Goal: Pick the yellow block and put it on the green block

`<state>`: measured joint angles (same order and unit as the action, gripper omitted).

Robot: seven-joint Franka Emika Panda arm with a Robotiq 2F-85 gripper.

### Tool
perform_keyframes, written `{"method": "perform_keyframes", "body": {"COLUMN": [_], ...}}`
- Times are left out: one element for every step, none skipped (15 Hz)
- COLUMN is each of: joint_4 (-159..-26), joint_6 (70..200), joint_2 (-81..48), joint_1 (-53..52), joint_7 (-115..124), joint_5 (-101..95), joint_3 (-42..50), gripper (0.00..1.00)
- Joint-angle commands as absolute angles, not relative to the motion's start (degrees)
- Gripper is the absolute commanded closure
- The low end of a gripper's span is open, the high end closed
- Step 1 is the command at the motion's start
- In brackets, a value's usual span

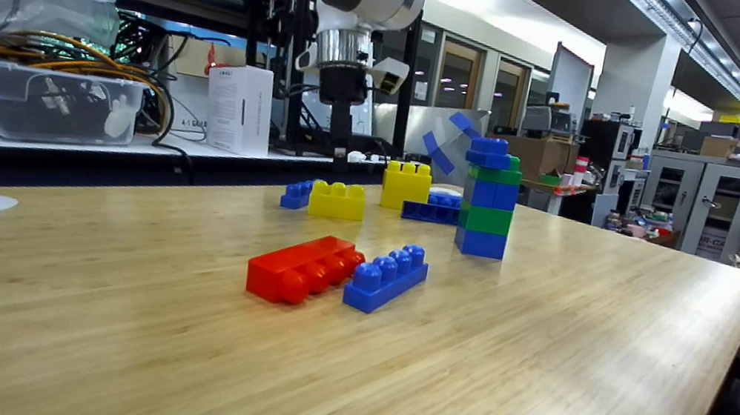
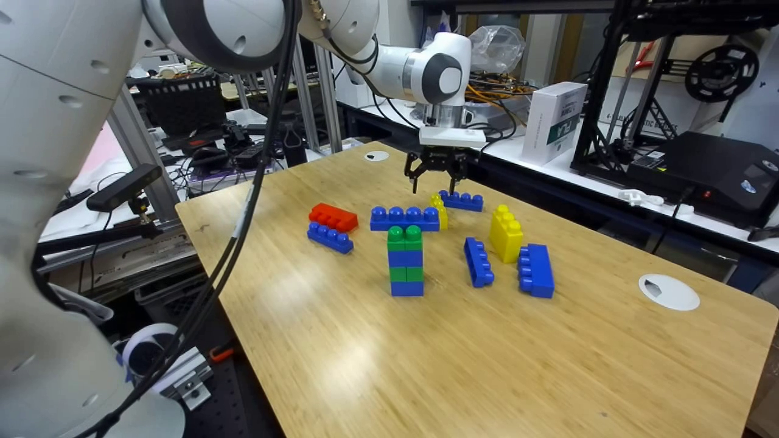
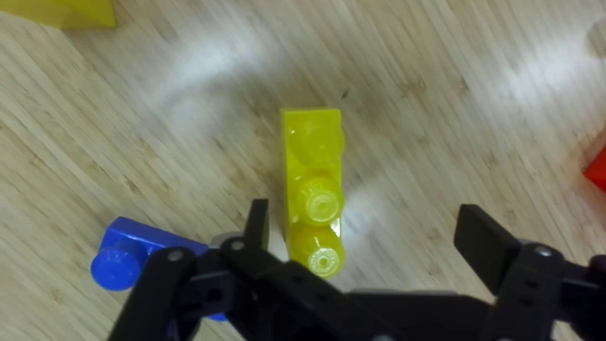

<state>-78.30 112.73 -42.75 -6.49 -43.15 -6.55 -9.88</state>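
Gripper (image 2: 434, 190) hangs above the table (image 2: 535, 359), fingers spread wide, holding nothing and touching no brick. Yellow block (image 3: 314, 192) stands studs up on the tabletop beneath it, apart from the fingertips.

Governing relation, per the wrist view: the block's long axis runs from near to far, square to the line along which the fingers close, so they stand either side of its narrow width. Centring is imperfect: the block sits left of mid-gap, near the left finger and well apart from the right one. Much of its length extends beyond the fingertips toward the far side. A blue brick (image 3: 118, 260) lies left of that same finger, partly hidden by the gripper; any leftward correction, in my judgement, risks bringing the finger down on it.

Destination, in an exterior view: green block (image 2: 401, 241) forms the top near side of a stack (image 2: 398, 260), nearer and to the left of the yellow block. Its near studs are uncovered; a long blue brick (image 2: 405, 224) appears to rest on its far side. A green layer (image 2: 398, 274) also shows lower down, so the upper is taken as the intended one. Assessed step: alignment before descent; the block is not yet gripped, and lifting and placing remain outstanding.
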Motion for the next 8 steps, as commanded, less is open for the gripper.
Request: {"method": "perform_keyframes", "body": {"joint_4": [-75.1,-74.4,-73.7,-73.1,-74.9,-74.4,-74.0,-73.9], "joint_6": [113.3,113.1,113.3,113.1,112.8,112.8,112.9,112.9], "joint_2": [-45.0,-45.5,-45.9,-46.1,-44.9,-45.2,-45.5,-45.6], "joint_1": [-6.6,-6.6,-6.7,-6.6,-6.5,-6.5,-6.5,-6.5], "joint_7": [-44.6,-44.4,-43.4,-43.1,-43.3,-43.2,-43.2,-43.2], "joint_5": [-7.9,-7.8,-7.6,-7.1,-7.0,-7.0,-7.0,-7.0], "joint_3": [-9.6,-9.6,-9.4,-9.5,-9.7,-9.7,-9.7,-9.7], "gripper": [0.0,0.0,0.0,0.0,0.0,0.0,0.0,0.0]}}
